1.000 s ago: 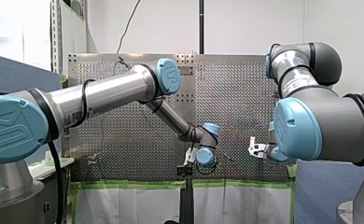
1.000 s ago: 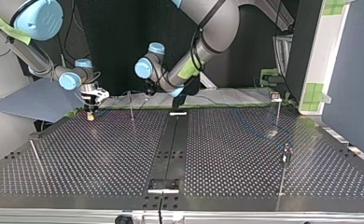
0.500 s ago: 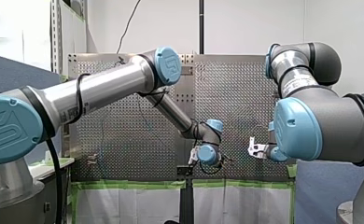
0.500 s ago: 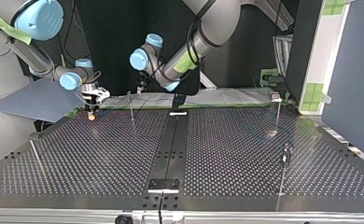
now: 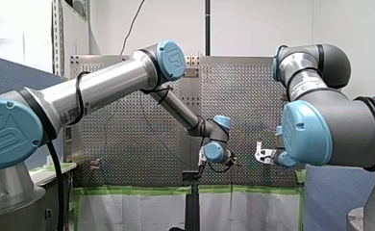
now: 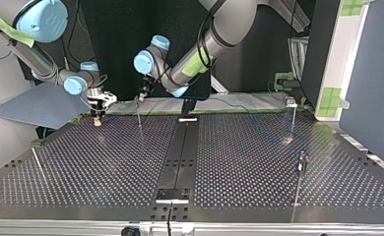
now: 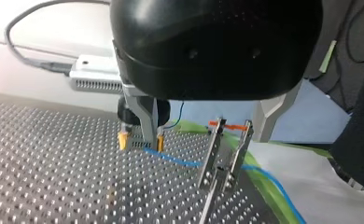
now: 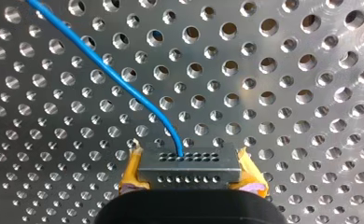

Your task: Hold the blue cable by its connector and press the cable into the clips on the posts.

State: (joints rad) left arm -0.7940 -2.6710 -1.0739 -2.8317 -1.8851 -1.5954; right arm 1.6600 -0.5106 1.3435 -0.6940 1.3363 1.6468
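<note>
While yr R gripper [image 8: 190,169] stays clenched on the connector [image 8: 189,161] near the post [image 6: 138,112], yr L gripper [image 7: 216,179] has moved up to that post; L jaws: can't tell.

Front, top views oppose across the table [image 6: 106,162]; wrist views (close) share cable [image 8: 101,65].
</note>
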